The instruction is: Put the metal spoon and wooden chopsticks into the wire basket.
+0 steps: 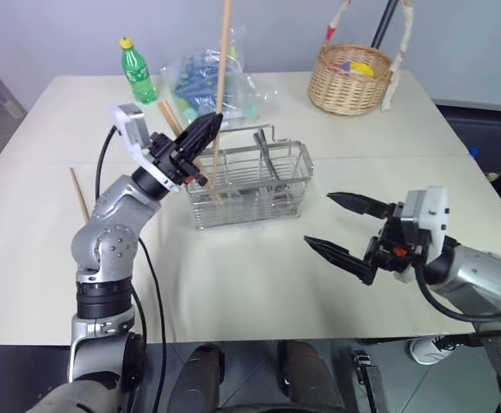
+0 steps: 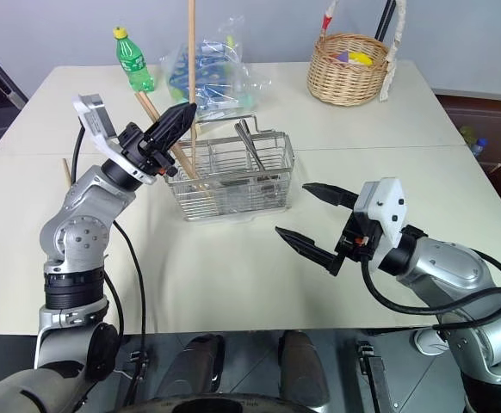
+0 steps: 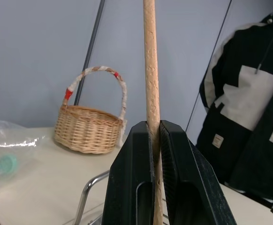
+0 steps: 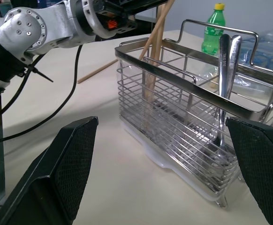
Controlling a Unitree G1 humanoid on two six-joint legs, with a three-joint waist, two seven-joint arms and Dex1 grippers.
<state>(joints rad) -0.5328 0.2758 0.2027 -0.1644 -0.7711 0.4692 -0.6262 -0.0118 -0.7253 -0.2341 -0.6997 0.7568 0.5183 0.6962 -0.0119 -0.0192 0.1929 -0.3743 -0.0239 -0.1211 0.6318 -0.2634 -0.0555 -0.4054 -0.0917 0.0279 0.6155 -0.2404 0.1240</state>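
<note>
Nearest my head camera, at the lower right of the frame, my right gripper (image 1: 345, 228) hovers over the table (image 1: 259, 284) with its fingers spread wide apart and holding nothing. At centre stands the wire basket (image 1: 250, 181), rectangular, with its loop handle up. Two metal utensil handles, the metal spoon (image 4: 223, 70) among them, stand upright in its right-hand compartment, though I cannot tell which one is the spoon. My left gripper (image 1: 206, 127), at centre left, has its fingers clamped on one of the wooden chopsticks (image 1: 223, 60), held nearly upright with its lower end down inside the basket's left end. More chopsticks (image 1: 171, 116) lean in that same end, and another (image 1: 78, 194) lies flat on the table at far left. Behind sit a green bottle (image 1: 137, 70), a plastic bag (image 1: 207, 82) and a wicker basket (image 1: 349, 79).
</note>
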